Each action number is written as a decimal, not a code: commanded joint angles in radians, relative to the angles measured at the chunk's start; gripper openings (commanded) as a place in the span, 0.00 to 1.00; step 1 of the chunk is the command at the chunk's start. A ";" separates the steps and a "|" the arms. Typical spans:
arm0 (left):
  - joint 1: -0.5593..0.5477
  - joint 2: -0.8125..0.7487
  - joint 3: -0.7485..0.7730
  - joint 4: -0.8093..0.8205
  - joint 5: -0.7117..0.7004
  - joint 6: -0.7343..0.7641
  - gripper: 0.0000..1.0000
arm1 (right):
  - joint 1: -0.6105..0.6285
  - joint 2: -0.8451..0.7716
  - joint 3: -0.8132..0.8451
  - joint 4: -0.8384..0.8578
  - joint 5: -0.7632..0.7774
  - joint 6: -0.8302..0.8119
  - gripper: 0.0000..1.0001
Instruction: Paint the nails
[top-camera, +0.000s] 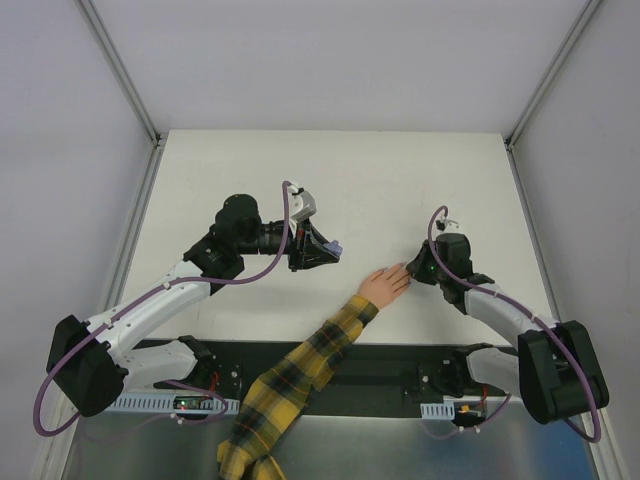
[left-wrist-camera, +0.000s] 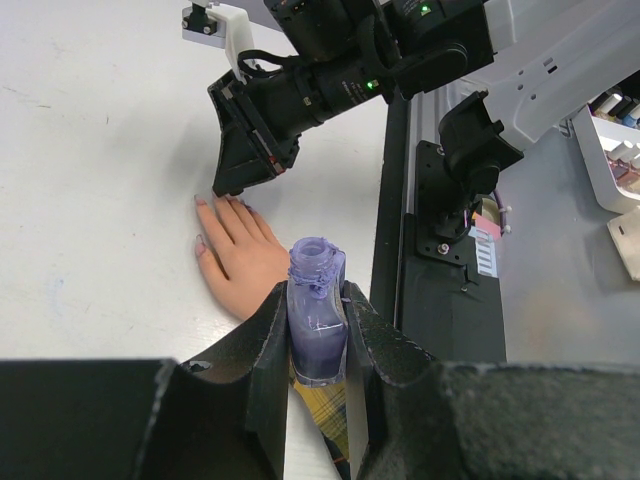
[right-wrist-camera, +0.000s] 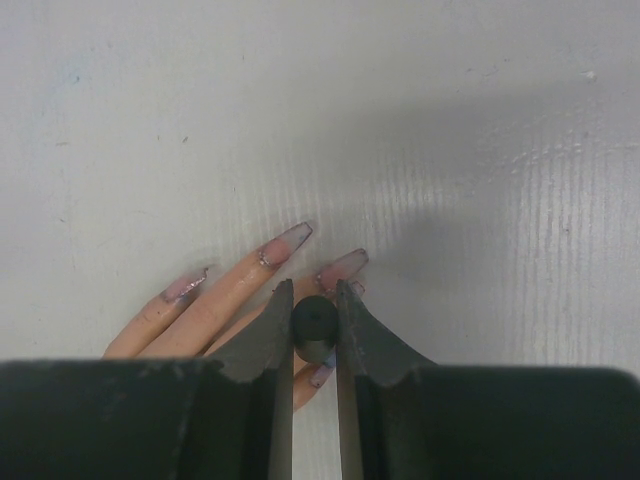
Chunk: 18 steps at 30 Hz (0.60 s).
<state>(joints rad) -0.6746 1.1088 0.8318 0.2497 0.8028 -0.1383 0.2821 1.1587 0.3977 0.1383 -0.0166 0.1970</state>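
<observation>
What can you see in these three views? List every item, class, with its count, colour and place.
table: one, white, under everything
hand: one, peach, flat on table
nails: three clearly seen, pink, long, on the hand
sleeve: one, yellow-and-black plaid, towards near edge
nail polish bottle: one, purple, uncapped, between left fingers
cap: one, black, between right fingers, above the nails
left fingers: two, black, shut on nail polish bottle
right fingers: two, black, shut on cap
arms: two, white and black, bases at near edge

Partly hidden, partly cropped
Right claw (right-wrist-camera: 314, 295) covers some nails (right-wrist-camera: 290, 240) at lower centre; plaid sleeve (top-camera: 290, 385) runs off the bottom edge.
</observation>
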 joint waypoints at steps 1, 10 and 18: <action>-0.003 -0.007 0.041 0.056 0.029 -0.004 0.00 | 0.014 -0.027 -0.010 0.026 -0.020 0.004 0.01; -0.003 -0.004 0.043 0.056 0.033 -0.009 0.00 | 0.031 -0.068 -0.025 0.017 -0.016 0.012 0.01; -0.003 -0.001 0.043 0.056 0.035 -0.009 0.00 | 0.031 -0.045 -0.017 0.024 0.004 0.009 0.01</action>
<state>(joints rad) -0.6746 1.1088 0.8318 0.2493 0.8040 -0.1402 0.3065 1.1126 0.3756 0.1360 -0.0162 0.2012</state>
